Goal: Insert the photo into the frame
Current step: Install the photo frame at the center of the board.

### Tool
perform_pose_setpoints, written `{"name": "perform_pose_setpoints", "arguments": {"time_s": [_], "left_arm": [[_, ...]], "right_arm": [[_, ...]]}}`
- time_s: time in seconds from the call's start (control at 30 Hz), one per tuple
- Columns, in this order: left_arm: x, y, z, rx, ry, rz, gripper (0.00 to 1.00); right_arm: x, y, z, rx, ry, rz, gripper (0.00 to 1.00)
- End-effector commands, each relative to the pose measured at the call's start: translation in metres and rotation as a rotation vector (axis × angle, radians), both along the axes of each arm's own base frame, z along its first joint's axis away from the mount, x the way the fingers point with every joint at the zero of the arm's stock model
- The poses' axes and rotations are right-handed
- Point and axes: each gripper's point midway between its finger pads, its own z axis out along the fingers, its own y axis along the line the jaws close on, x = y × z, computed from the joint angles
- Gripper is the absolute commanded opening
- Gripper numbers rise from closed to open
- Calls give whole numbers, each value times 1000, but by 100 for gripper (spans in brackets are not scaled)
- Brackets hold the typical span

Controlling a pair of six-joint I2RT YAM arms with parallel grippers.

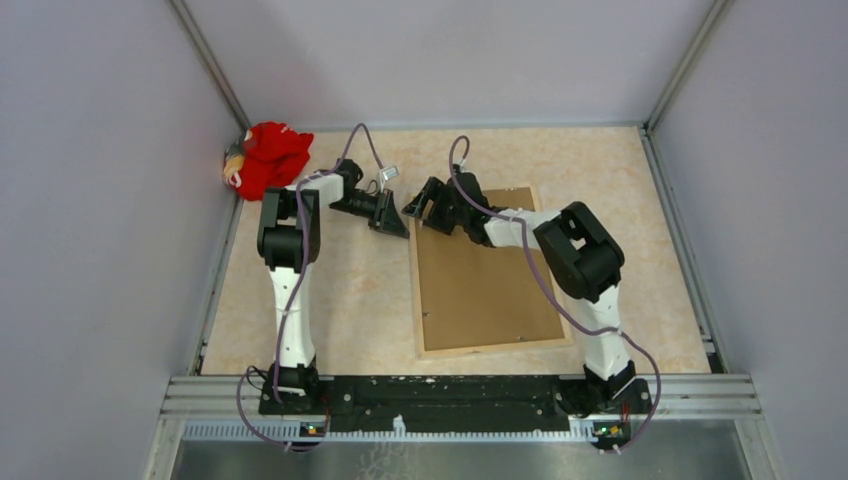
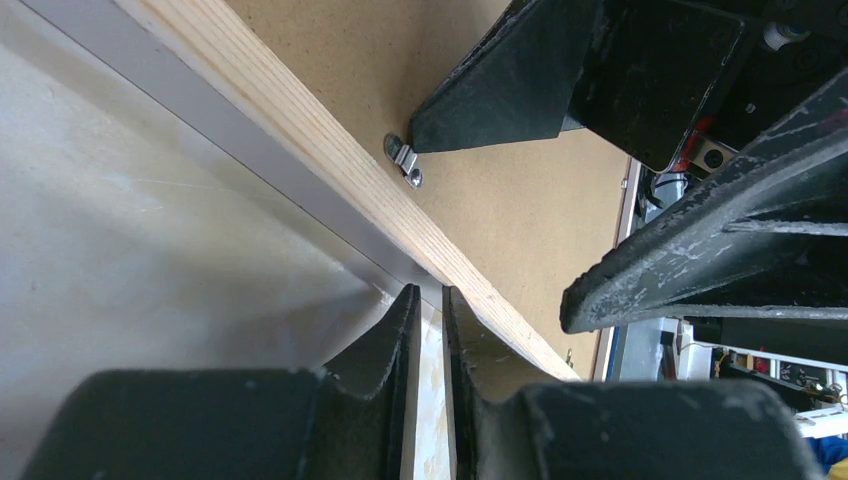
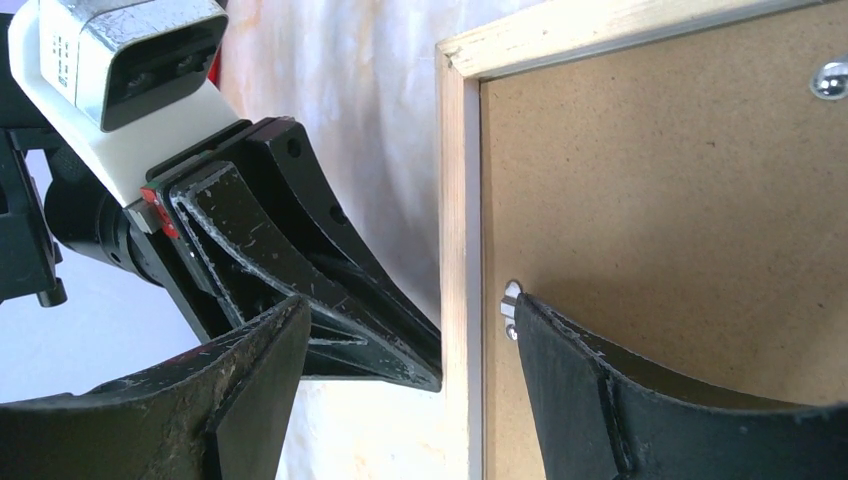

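The left gripper (image 2: 431, 305) is nearly closed: its two black fingers stand a thin slit apart, and only the table (image 1: 340, 300) shows through the slit, so it grasps nothing. Its tips rest against the outer side of the frame (image 1: 416, 300), at the left rim near the far corner.

The right gripper (image 3: 410, 305) is spread wide and holds nothing. It straddles that same rim, with one finger outside over the table and the other over the backing board (image 1: 490, 280). The inner fingertip touches a small metal clip (image 3: 509, 306) set just inside the rim.

The frame lies flat and face-down on the table, in front of the right arm, with its long sides running away from the bases. Its rear edge is pale wood with a straight grain, square-cut and joined at the corner. The board that fills it is plain brown fibreboard, matt and finely speckled. A second shiny metal stud (image 3: 830, 80) sits by the far rim.

The fingers are curved black plastic, scuffed white along their edges. The table is beige with a mottled, stone-like pattern. A crumpled red cloth (image 1: 268, 158) lies in the far left corner, well apart from the frame
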Motion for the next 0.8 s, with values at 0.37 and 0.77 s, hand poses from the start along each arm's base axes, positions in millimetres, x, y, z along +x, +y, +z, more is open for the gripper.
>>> {"name": "perform_pose_setpoints", "arguments": {"time_s": [0.37,0.77], "left_arm": [[-5,-14,2,-30,-7,-40,18],[-5,-13,2,-27,-10,-42,17]], "right_arm": [[3,0,-20,-50,19,93,75],[-1,6,-22,-31,37,153,73]]}}
